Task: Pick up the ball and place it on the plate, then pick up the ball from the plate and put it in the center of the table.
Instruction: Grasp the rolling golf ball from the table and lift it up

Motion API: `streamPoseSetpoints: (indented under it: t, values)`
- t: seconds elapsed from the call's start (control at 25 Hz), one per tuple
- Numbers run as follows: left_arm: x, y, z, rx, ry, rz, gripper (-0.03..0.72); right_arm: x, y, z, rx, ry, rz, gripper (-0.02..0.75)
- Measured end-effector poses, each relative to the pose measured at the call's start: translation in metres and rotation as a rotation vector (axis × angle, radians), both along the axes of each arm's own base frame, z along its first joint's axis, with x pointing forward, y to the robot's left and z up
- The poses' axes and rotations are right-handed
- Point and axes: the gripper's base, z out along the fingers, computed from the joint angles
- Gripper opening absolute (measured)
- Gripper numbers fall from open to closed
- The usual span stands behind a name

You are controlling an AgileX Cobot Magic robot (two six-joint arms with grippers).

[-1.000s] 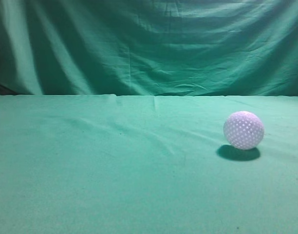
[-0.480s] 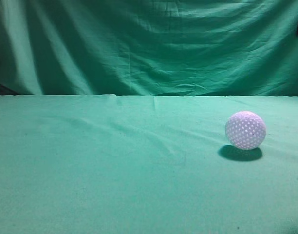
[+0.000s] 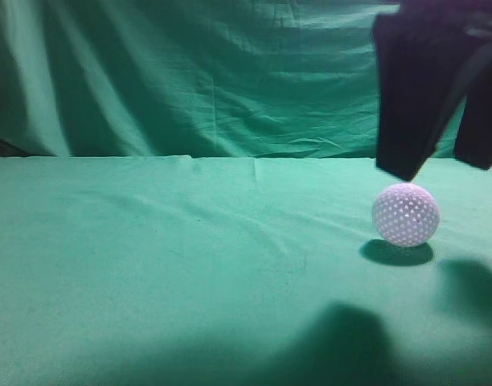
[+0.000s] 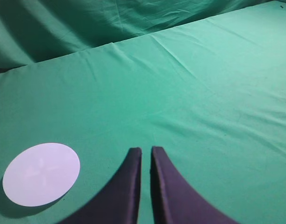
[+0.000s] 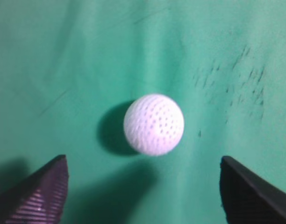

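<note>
The white dimpled ball (image 3: pixel 405 215) rests on the green table (image 3: pixel 190 265) at the right; it also shows in the right wrist view (image 5: pixel 153 124). My right gripper (image 3: pixel 443 165) hangs just above the ball, open wide, its two dark fingers apart (image 5: pixel 143 161) with the ball ahead of them and untouched. The white round plate (image 4: pixel 41 173) lies flat on the cloth at the lower left of the left wrist view. My left gripper (image 4: pixel 146 149) is shut and empty, just right of the plate. The plate and the left gripper are out of the exterior view.
A draped green curtain (image 3: pixel 230 72) hangs behind the table's far edge. Shadows of the right arm fall on the cloth in front of the ball (image 3: pixel 334 338). Faint dark marks speckle the cloth right of the ball in the right wrist view (image 5: pixel 241 74).
My right gripper has come down into the exterior view from the top right, above the ball. The ball has shifted slightly right, then stayed still. Arm shadows now fall on the cloth.
</note>
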Motion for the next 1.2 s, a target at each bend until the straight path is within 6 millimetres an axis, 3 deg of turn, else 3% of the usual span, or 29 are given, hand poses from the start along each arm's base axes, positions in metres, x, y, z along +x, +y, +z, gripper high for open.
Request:
streamPoseSetpoints:
  t: [0.28,0.56,0.6,0.76,0.84,1.0,1.2]
  values:
    - [0.0,0.0,0.0,0.0,0.0,0.0,0.046,0.028,0.019,-0.023,-0.053,0.071,-0.084,0.575]
    - [0.0,0.0,0.0,0.0,0.0,0.0,0.046,0.035,0.024,-0.043,-0.093,0.112,-0.084,0.575]
    - [0.0,0.0,0.0,0.0,0.0,0.0,0.046,0.036,0.024,-0.045,-0.095,0.111,-0.082,0.508]
    - [0.0,0.0,0.0,0.0,0.0,0.0,0.046,0.039,0.026,-0.045,-0.091,0.101,-0.081,0.358]
    - [0.0,0.0,0.0,0.0,0.0,0.0,0.046,0.04,0.026,-0.045,-0.093,0.099,-0.079,0.333]
    - [0.0,0.0,0.0,0.0,0.0,0.0,0.046,0.049,0.033,-0.032,-0.108,0.102,-0.074,0.333]
    - [0.0,0.0,0.0,0.0,-0.002,0.001,0.046,0.074,0.052,0.015,-0.042,0.02,-0.072,0.333]
